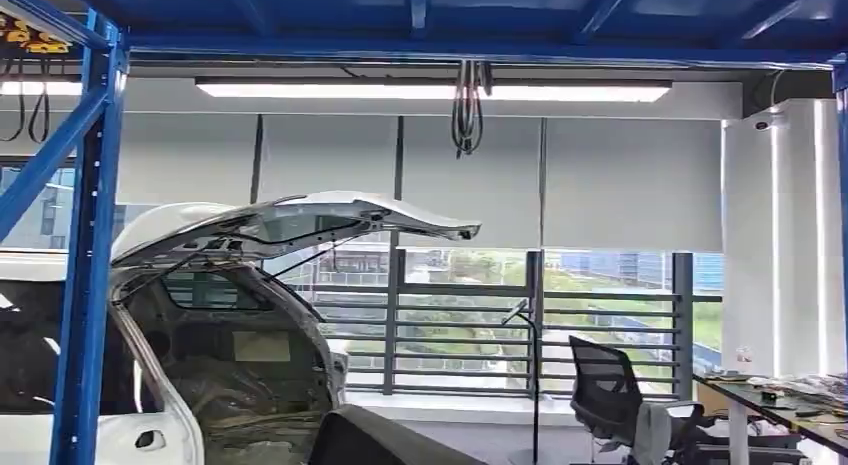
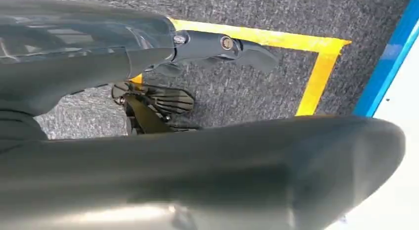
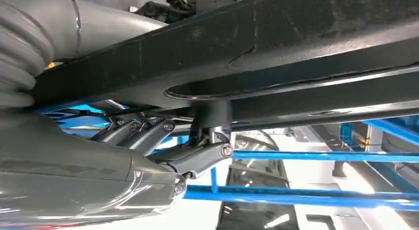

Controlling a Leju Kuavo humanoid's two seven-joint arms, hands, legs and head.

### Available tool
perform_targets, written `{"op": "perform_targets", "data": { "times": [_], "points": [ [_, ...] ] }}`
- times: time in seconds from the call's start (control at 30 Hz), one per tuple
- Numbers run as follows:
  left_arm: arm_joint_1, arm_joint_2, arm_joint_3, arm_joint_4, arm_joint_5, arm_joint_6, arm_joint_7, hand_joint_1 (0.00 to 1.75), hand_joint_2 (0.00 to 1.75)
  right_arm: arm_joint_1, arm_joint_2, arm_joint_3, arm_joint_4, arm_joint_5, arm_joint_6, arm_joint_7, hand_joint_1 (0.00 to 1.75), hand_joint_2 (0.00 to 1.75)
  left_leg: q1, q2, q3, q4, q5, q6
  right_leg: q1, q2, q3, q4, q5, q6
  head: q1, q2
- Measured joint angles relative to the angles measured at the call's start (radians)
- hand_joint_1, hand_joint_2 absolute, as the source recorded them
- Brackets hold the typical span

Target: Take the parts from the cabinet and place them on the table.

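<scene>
In the right wrist view my right hand (image 3: 163, 146) grips a long black part (image 3: 276, 52). Its fingers (image 3: 202, 156) curl against the part's underside. A dark rounded end of a black part (image 1: 385, 440) pokes up at the bottom edge of the head view. My left hand (image 2: 163, 71) hangs over the grey carpet (image 2: 257, 86), fingers stretched out and the long black part lying across its palm side. The table (image 1: 790, 410) with small items on it stands at the far right of the head view.
A blue rack post (image 1: 90, 245) stands close on the left, with blue beams (image 1: 480, 45) overhead. A white car (image 1: 230, 315) with its tailgate raised is ahead left. An office chair (image 1: 610, 390) stands by the table. Yellow floor tape (image 2: 316, 67) marks the carpet.
</scene>
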Motion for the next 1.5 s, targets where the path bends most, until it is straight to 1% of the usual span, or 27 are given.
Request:
{"op": "perform_targets", "data": {
  "times": [0.07,0.13,0.2,0.27,0.33,0.4,0.47,0.57,0.6,0.63,0.7,0.77,0.8,0.83,0.9,0.93,1.0,1.1,1.13,1.17,1.23,1.27,1.33,1.4,1.43,1.47,1.5],
  "points": [
    [0.001,0.001,0.0,0.0,0.003,0.005,0.002,0.0,1.75,0.0,-0.001,0.005,-0.005,0.001,-0.003,0.0,1.75,1.75,0.004,0.001,0.001,-0.005,0.007,0.007,0.0,0.002,0.0,0.001,0.004,0.005,0.0,0.0],
    [0.0,0.002,0.002,0.0,0.009,0.007,0.002,0.0,1.75,-0.002,-0.003,0.008,-0.007,0.002,-0.005,-0.001,1.75,1.75,0.014,0.006,0.004,-0.01,0.012,0.011,0.002,0.002,-0.02,0.046,-0.036,0.016,0.0,0.0],
    [0.003,0.004,0.006,0.0,0.009,0.008,0.004,0.0,1.75,0.003,-0.007,0.011,-0.007,0.005,-0.009,-0.002,1.75,1.75,0.014,0.009,0.005,-0.008,0.012,0.011,-0.008,-0.001,-0.089,0.2,-0.107,0.021,0.0,0.0],
    [0.005,0.006,0.009,0.0,0.009,0.008,0.005,0.0,1.75,0.013,-0.011,0.016,-0.007,0.01,-0.015,-0.002,1.75,1.75,0.014,0.009,0.005,-0.007,0.011,0.011,-0.011,-0.002,-0.146,0.312,-0.128,0.023,0.0,0.0],
    [0.005,0.007,0.01,0.0,0.009,0.008,0.005,0.0,1.75,0.016,-0.016,0.018,-0.007,0.014,-0.019,-0.003,1.75,1.75,0.014,0.007,0.009,-0.007,0.008,0.007,-0.011,-0.002,-0.126,0.248,-0.063,0.02,0.0,0.0],
    [0.004,0.007,0.01,0.0,0.009,0.008,0.004,0.0,1.75,0.016,-0.016,0.022,-0.008,0.016,-0.019,-0.005,1.75,1.75,0.014,0.004,0.019,-0.007,-0.001,0.001,-0.007,0.0,-0.06,0.074,0.048,0.009,0.0,0.0],
    [0.002,0.007,0.011,0.0,0.007,0.008,0.003,0.0,1.75,0.017,-0.019,0.024,-0.01,0.016,-0.02,-0.01,1.75,1.75,0.017,0.001,0.0,-0.002,-0.002,-0.007,0.003,0.005,-0.06,0.05,0.054,-0.003,0.001,0.001],
    [0.009,0.007,0.011,0.0,0.0,0.008,0.006,0.0,1.75,0.022,-0.023,0.026,-0.011,0.017,-0.024,-0.011,1.75,1.75,0.026,0.001,-0.008,-0.004,0.006,-0.022,0.009,0.007,-0.068,0.047,0.058,-0.009,0.001,0.002],
    [0.01,0.01,0.011,0.0,-0.001,0.011,0.01,0.0,1.75,0.022,-0.022,0.026,-0.014,0.017,-0.024,-0.014,1.75,1.75,0.026,0.002,-0.01,0.002,-0.009,-0.024,-0.003,0.002,-0.051,0.017,0.059,-0.017,0.001,0.002],
    [0.01,0.011,0.011,0.0,-0.002,0.011,0.013,0.0,1.75,0.019,-0.022,0.027,-0.016,0.017,-0.024,-0.016,1.75,1.75,0.023,0.005,-0.022,0.024,-0.029,-0.028,-0.003,0.005,-0.034,-0.021,0.033,-0.011,0.001,0.001],
    [0.007,0.018,0.011,0.0,-0.005,0.018,0.021,0.0,1.75,0.021,-0.023,0.027,-0.017,0.018,-0.024,-0.019,1.75,1.75,0.027,0.005,-0.083,0.152,-0.1,-0.035,-0.003,-0.002,-0.041,-0.016,0.039,-0.02,0.002,0.002],
    [0.013,0.028,0.011,0.0,-0.009,0.021,0.031,0.0,1.75,0.027,-0.024,0.029,-0.014,0.018,-0.024,-0.019,1.75,1.75,0.032,0.006,-0.136,0.272,-0.134,-0.044,-0.004,-0.006,-0.046,-0.014,0.041,-0.022,0.002,0.001],
    [0.017,0.034,0.011,0.0,-0.01,0.025,0.033,0.0,1.75,0.029,-0.024,0.029,-0.013,0.019,-0.024,-0.02,1.75,1.75,0.035,0.006,-0.137,0.273,-0.12,-0.049,-0.005,-0.007,-0.049,-0.011,0.044,-0.022,0.002,0.002],
    [0.02,0.038,0.011,0.0,-0.01,0.029,0.04,0.0,1.75,0.029,-0.025,0.03,-0.013,0.019,-0.024,-0.022,1.75,1.75,0.041,0.007,-0.115,0.228,-0.085,-0.056,-0.009,-0.007,-0.054,-0.006,0.046,-0.018,0.002,0.001],
    [0.019,0.047,0.011,0.0,-0.01,0.032,0.043,0.0,1.75,0.028,-0.025,0.03,-0.013,0.019,-0.024,-0.026,1.75,1.75,0.055,0.007,-0.036,0.07,0.001,-0.075,-0.017,-0.006,-0.067,0.012,0.048,-0.011,0.002,0.001],
    [0.018,0.048,0.011,0.0,-0.011,0.034,0.048,0.0,1.75,0.027,-0.025,0.03,-0.013,0.02,-0.024,-0.026,1.75,1.75,0.056,0.004,-0.021,0.036,-0.017,-0.084,-0.017,-0.005,-0.076,0.019,0.051,-0.002,0.002,0.001],
    [0.02,0.057,0.012,0.0,-0.011,0.041,0.053,0.0,1.75,0.025,-0.025,0.032,-0.014,0.022,-0.023,-0.027,1.75,1.75,0.053,0.001,-0.04,0.04,-0.002,-0.052,-0.009,-0.002,-0.091,0.03,0.064,0.014,0.002,0.001],
    [0.029,0.068,0.014,0.0,-0.01,0.056,0.06,0.0,1.75,0.025,-0.031,0.033,-0.011,0.023,-0.022,-0.031,1.75,1.75,0.047,0.008,-0.058,0.039,0.022,-0.024,-0.014,-0.001,-0.099,0.021,0.088,0.025,0.002,0.0],
    [0.027,0.069,0.014,0.0,-0.009,0.056,0.06,0.0,1.75,0.024,-0.031,0.033,-0.011,0.023,-0.022,-0.031,1.75,1.75,0.046,0.011,-0.066,0.04,0.032,-0.015,-0.016,-0.004,-0.108,0.034,0.053,0.028,0.002,0.0],
    [0.028,0.088,0.015,-0.001,-0.009,0.063,0.065,0.0,1.75,0.024,-0.034,0.033,-0.01,0.024,-0.019,-0.032,1.75,1.75,0.045,0.012,-0.078,0.04,0.042,-0.009,-0.017,-0.005,-0.118,0.08,-0.008,0.03,0.001,0.0],
    [0.03,0.1,0.016,-0.001,-0.01,0.069,0.069,0.0,1.75,0.022,-0.035,0.033,-0.009,0.024,-0.018,-0.035,1.75,1.75,0.036,0.015,-0.099,0.041,0.06,0.0,-0.016,-0.005,-0.142,0.224,-0.119,0.03,0.001,0.0],
    [0.031,0.108,0.016,-0.002,-0.01,0.072,0.069,0.0,1.75,0.022,-0.037,0.033,-0.007,0.024,-0.016,-0.035,1.75,1.75,0.031,0.016,-0.11,0.041,0.069,0.003,-0.016,-0.005,-0.146,0.293,-0.15,0.028,0.001,0.0],
    [0.033,0.122,0.018,-0.002,-0.01,0.08,0.07,0.0,1.75,0.022,-0.041,0.033,-0.003,0.024,-0.015,-0.036,1.75,1.75,0.02,0.017,-0.132,0.041,0.086,0.008,-0.011,-0.004,-0.106,0.306,-0.13,0.018,0.001,0.0],
    [0.034,0.131,0.022,-0.003,-0.01,0.085,0.071,0.0,1.75,0.02,-0.042,0.033,-0.003,0.024,-0.015,-0.039,1.75,1.75,0.013,0.016,-0.154,0.041,0.104,0.009,0.005,-0.003,-0.004,0.175,-0.077,-0.006,0.001,0.0],
    [0.034,0.132,0.024,-0.003,-0.01,0.086,0.071,0.0,1.75,0.017,-0.042,0.033,-0.003,0.024,-0.015,-0.041,1.75,1.75,0.014,0.016,-0.161,0.041,0.114,0.01,0.02,-0.002,0.07,0.073,-0.068,-0.024,0.001,0.0],
    [0.036,0.132,0.025,-0.003,-0.01,0.088,0.072,0.0,1.75,0.014,-0.042,0.033,-0.005,0.024,-0.014,-0.042,1.75,1.75,0.012,0.015,-0.165,0.041,0.12,0.005,0.032,-0.006,0.122,-0.012,-0.095,-0.044,0.002,0.0],
    [0.037,0.132,0.026,-0.003,-0.01,0.09,0.072,0.0,1.75,0.01,-0.042,0.032,-0.005,0.024,-0.014,-0.044,1.75,1.75,0.016,0.016,-0.167,0.038,0.131,0.0,0.031,-0.006,0.139,-0.048,-0.101,-0.041,0.002,0.0]
  ]
}}
